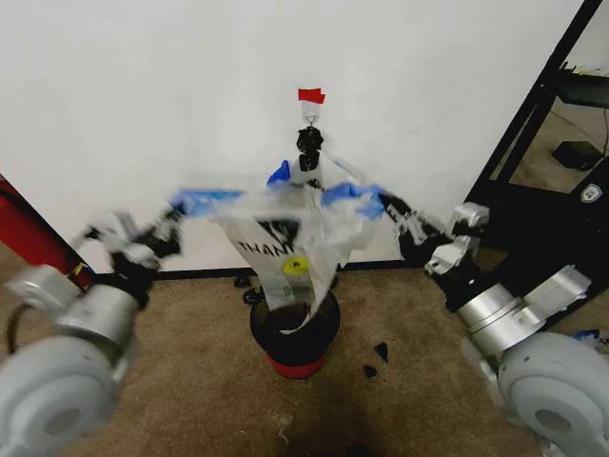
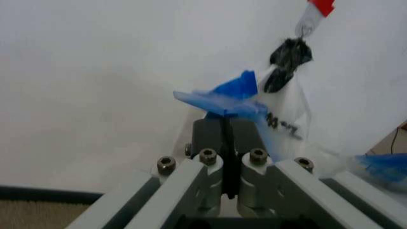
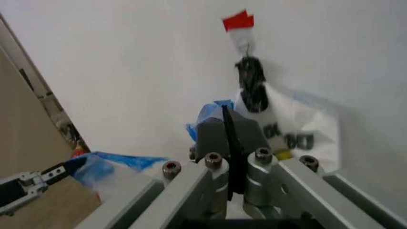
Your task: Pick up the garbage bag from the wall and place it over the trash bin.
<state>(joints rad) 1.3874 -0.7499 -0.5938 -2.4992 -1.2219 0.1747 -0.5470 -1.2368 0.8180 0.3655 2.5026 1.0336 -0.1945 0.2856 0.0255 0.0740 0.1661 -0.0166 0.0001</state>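
Garbage bag (image 1: pixel 285 224) hung stretched between my two grippers in front of the wall (image 1: pixel 143 95), its blue-edged rim running side to side, directly above the trash bin (image 1: pixel 295 338). My left gripper (image 2: pixel 227 119) was pressed together on one blue strip, and my right gripper (image 3: pixel 226 126) pinched the other. Both stood about equally far from the bin, so I judged the coming move to be straight down.

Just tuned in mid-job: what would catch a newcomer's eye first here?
The garbage bag, its blue rim stretched wide between the left pincer and the right pincer, each shut on a rim strip. It hangs above the black trash bin on the carpet. Behind, a red-taped hook on the white wall holds a black knot.
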